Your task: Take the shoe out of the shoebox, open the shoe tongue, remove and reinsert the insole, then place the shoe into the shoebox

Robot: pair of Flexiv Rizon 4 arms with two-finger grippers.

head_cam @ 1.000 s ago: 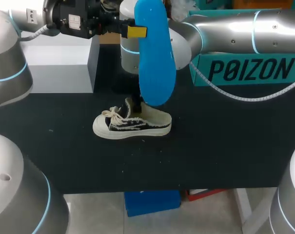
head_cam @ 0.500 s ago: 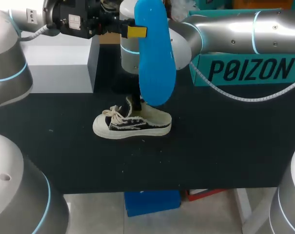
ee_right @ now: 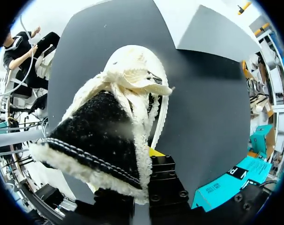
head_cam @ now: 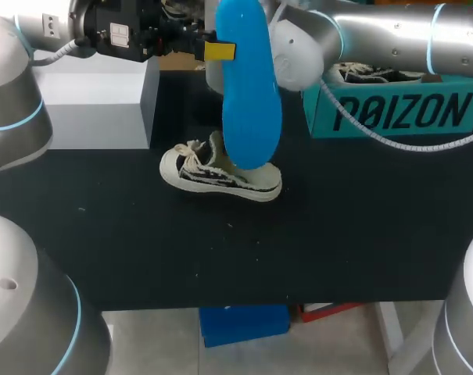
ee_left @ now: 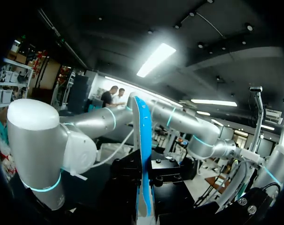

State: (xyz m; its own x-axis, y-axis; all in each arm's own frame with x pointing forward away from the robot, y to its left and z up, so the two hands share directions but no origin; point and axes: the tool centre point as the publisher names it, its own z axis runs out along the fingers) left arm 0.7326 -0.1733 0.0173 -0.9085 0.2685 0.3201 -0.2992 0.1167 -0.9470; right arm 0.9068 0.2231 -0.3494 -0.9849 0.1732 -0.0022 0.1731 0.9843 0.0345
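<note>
**Head view:** The teal shoebox (head_cam: 400, 113) stands at the right rear of the table (head_cam: 338, 242), with a second shoe (head_cam: 369, 73) inside it. The shoe (head_cam: 220, 173) is out of the box at mid-table, toe toward the left. The left gripper (head_cam: 219, 51) is clamped on the blue insole (head_cam: 250, 101), which hangs upright above the shoe. The right arm (head_cam: 392, 31) reaches in behind the insole, which hides its gripper.

**Left wrist view:** The insole stands edge-on, pinched between the fingers.

**Right wrist view:** The right gripper (ee_right: 144, 157) grasps the shoe by the edge near its laces, with the toe pointing away over the table. One yellow tip shows against the collar.
</note>
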